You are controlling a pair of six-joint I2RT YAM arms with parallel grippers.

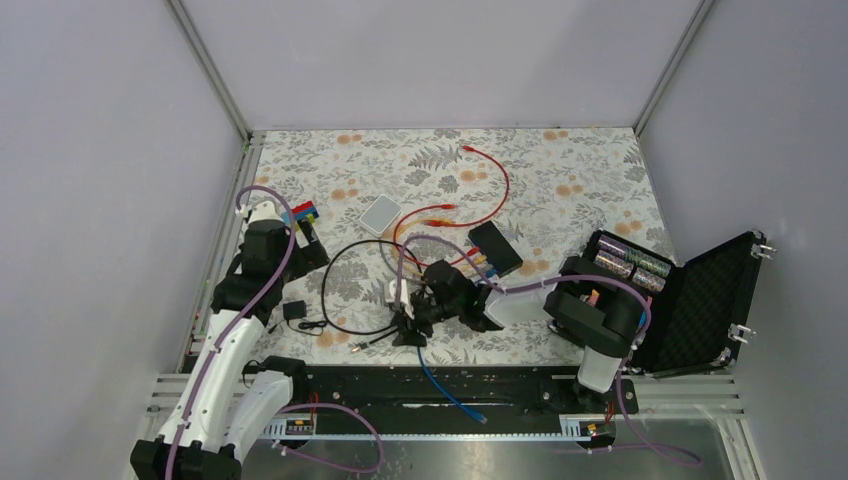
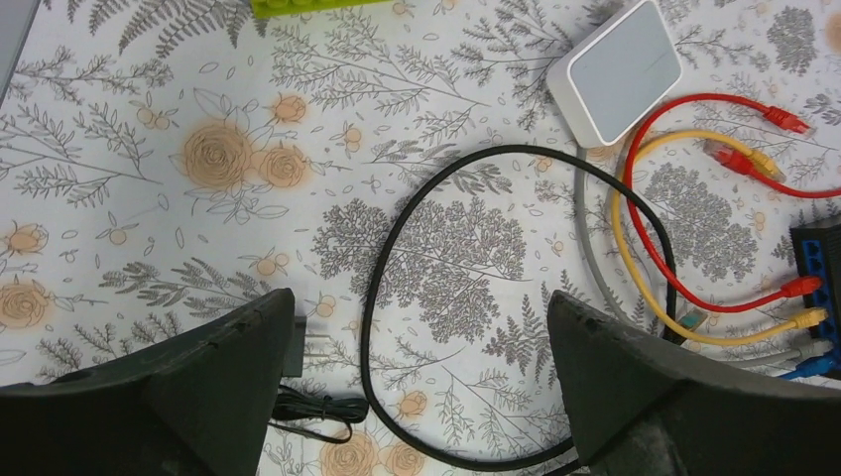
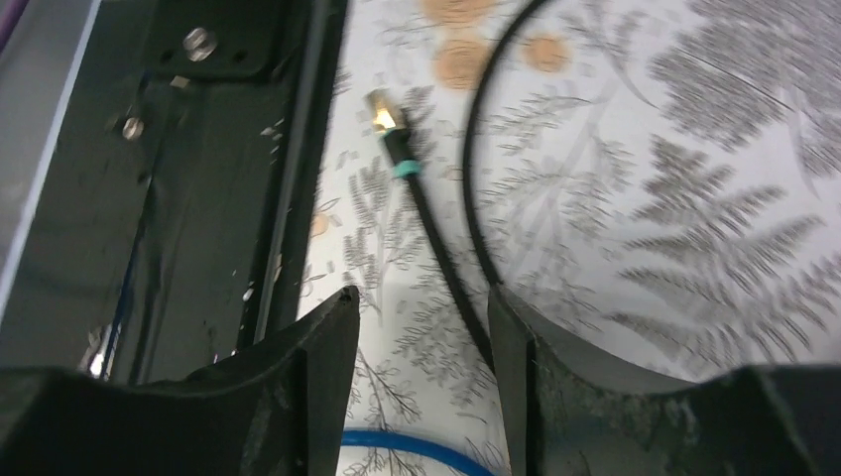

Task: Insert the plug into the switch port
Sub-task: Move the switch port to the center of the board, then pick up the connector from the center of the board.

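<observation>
At the near edge of the table, beside the black front rail point(image 3: 198, 198), the right claw point(image 3: 421, 297) hangs low with its jaws partly apart, bare cloth showing between them and nothing clamped. A thin black lead point(image 3: 433, 238) passes close along the inner face of one finger and runs straight ahead of the claw to the plug point(image 3: 385, 114), which lies flat on the cloth, metal tip pointing away and a teal band just behind it. The plug's long axis therefore lines up roughly with the claw's reach. The switch point(image 1: 497, 247) lies the other way, behind this claw toward the far right, with its blue-edged port side point(image 2: 815, 288) turned to the near left and four coloured leads point(image 2: 798, 290) already seated there; I cannot tell whether a port is free. The right arm looks nearer to both the plug and the switch. The left claw point(image 2: 419, 297) hovers wide open and empty, well over to the left. At the right edge an open black case point(image 1: 700, 290) holds patterned cylinders point(image 1: 632, 258) lying side by side in its foam.
</observation>
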